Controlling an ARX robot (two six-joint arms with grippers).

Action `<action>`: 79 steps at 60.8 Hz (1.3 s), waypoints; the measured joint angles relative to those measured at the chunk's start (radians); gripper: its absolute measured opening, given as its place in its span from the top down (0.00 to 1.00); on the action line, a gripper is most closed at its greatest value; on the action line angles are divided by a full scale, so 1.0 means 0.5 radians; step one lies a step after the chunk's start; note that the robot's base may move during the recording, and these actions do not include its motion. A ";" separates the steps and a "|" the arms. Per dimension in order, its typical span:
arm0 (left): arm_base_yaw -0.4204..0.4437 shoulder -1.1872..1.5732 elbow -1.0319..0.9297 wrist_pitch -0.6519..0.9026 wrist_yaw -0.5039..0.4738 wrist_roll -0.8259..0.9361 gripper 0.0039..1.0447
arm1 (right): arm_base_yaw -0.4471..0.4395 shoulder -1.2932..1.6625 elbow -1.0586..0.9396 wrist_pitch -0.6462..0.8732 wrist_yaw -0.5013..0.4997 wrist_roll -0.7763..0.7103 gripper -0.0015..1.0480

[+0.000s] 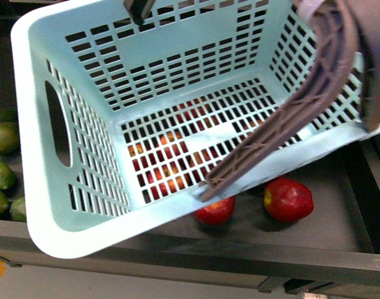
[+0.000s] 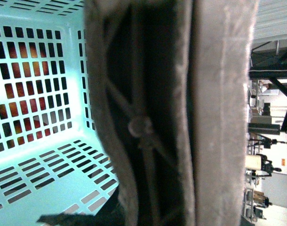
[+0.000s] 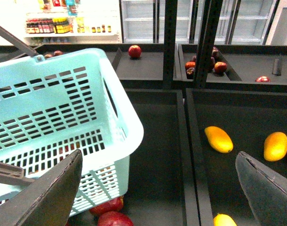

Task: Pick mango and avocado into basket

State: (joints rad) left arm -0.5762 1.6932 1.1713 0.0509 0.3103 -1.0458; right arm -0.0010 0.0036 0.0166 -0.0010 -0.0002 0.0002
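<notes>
Tilting, the teal slotted basket (image 1: 59, 237) fills the front view. Ribbed grey-brown handles (image 1: 321, 81) smother the left wrist view, so we cannot tell the left gripper's grip. Our right gripper (image 3: 162, 197) gapes, with the smooth yellow mango (image 3: 219, 139) beyond it and the dull green avocado (image 1: 1, 175) cut off at the basket's nine o'clock.

Swing handle (image 1: 289, 121) across open basket (image 1: 33, 124)
</notes>
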 joint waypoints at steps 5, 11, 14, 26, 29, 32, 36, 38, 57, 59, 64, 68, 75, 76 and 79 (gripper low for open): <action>-0.047 0.000 0.021 -0.010 -0.026 0.004 0.87 | 0.000 0.000 0.000 0.000 0.000 0.000 0.08; -0.095 0.000 0.025 -0.011 -0.053 0.011 0.87 | 0.000 0.000 0.000 0.000 0.000 0.000 0.08; -0.099 0.000 0.025 -0.011 -0.052 0.010 0.87 | 0.000 0.000 0.000 0.000 0.000 0.000 0.08; -0.100 0.000 0.026 -0.011 -0.055 0.012 0.87 | 0.000 0.000 0.000 0.000 0.000 0.000 0.08; -0.101 0.000 0.026 -0.011 -0.051 0.011 0.87 | 0.016 0.031 0.014 -0.050 0.053 0.033 0.08; -0.101 0.000 0.026 -0.011 -0.050 0.012 0.87 | 0.071 0.214 0.159 -0.395 0.316 0.268 0.08; -0.101 0.000 0.027 -0.013 -0.053 0.008 0.87 | 0.011 0.492 0.304 -0.706 0.428 0.540 0.08; -0.101 0.000 0.027 -0.013 -0.055 0.012 0.87 | -0.047 0.590 0.330 -0.747 0.410 0.636 0.08; -0.101 0.000 0.028 -0.013 -0.052 0.018 0.87 | -1.044 1.396 0.534 -0.069 -0.182 0.642 0.08; -0.101 0.000 0.028 -0.013 -0.051 0.017 0.87 | -1.205 1.649 0.590 0.121 -0.197 0.607 0.08; -0.101 0.000 0.028 -0.013 -0.056 0.018 0.87 | -1.373 2.063 0.708 0.374 -0.188 0.587 0.08; -0.101 0.000 0.028 -0.013 -0.060 0.020 0.87 | -1.485 2.538 0.925 0.502 -0.201 0.633 0.08; -0.101 0.000 0.028 -0.013 -0.053 0.018 0.87 | -1.533 3.210 1.305 0.623 -0.063 0.756 0.08; -0.101 0.000 0.028 -0.013 -0.053 0.018 0.87 | -1.535 3.294 1.362 0.629 -0.048 0.780 0.08; -0.101 0.000 0.028 -0.013 -0.058 0.019 0.87 | -1.538 3.442 1.463 0.640 -0.015 0.817 0.08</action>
State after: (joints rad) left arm -0.6266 1.6932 1.1854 0.0444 0.2813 -1.0363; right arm -0.7700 1.7248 0.7479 0.3191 -0.0078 0.4088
